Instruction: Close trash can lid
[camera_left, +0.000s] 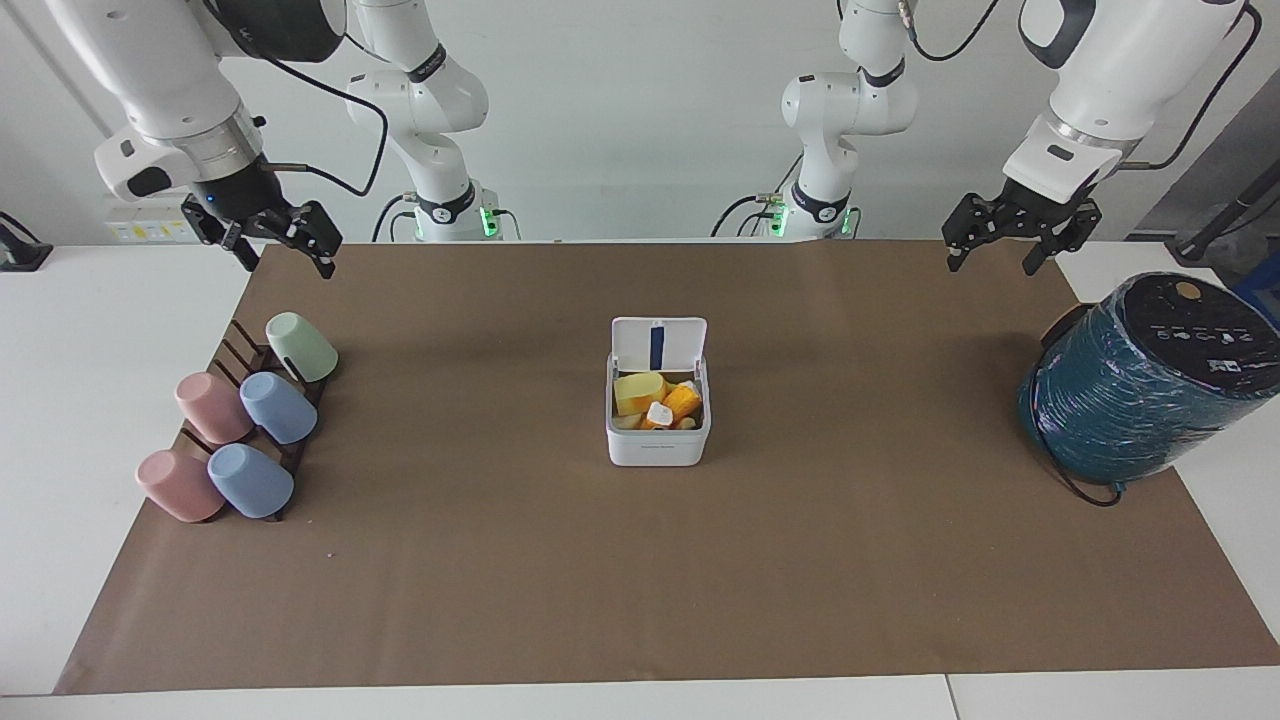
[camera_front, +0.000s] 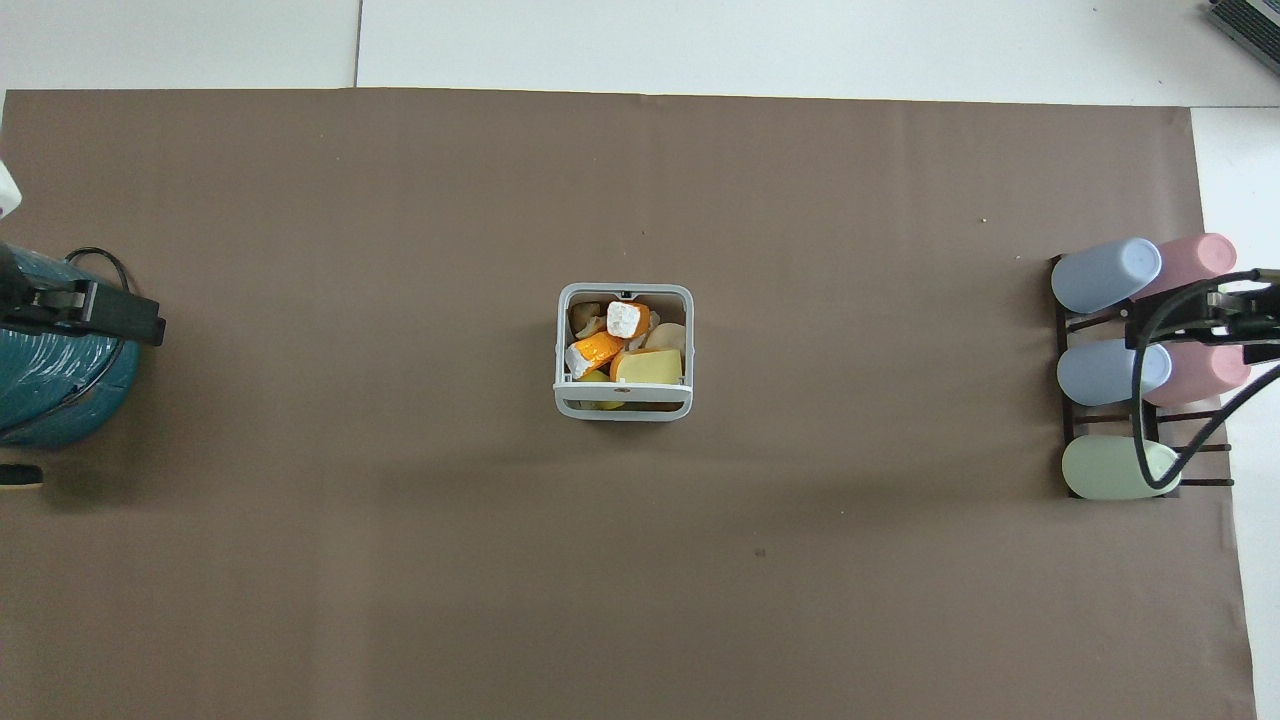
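A robotics lab, set up as a test bench. Two white Franka arms stand bolted at twelve o'clock of a white table (camera_left: 60, 420), green status lights glowing at their bases and black cables trailing off them. A sheet of brown paper (camera_left: 640, 580) is spread flat as a work surface. The props look staged: pastel cups on a dark wooden rack (camera_left: 238, 345) at nine o'clock in the facing view, against a bare pale wall.

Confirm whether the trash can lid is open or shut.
Open. The lid stands upright on the trash can edge nearer the robots, its blue strip showing, and the yellow and orange scraps inside are exposed.
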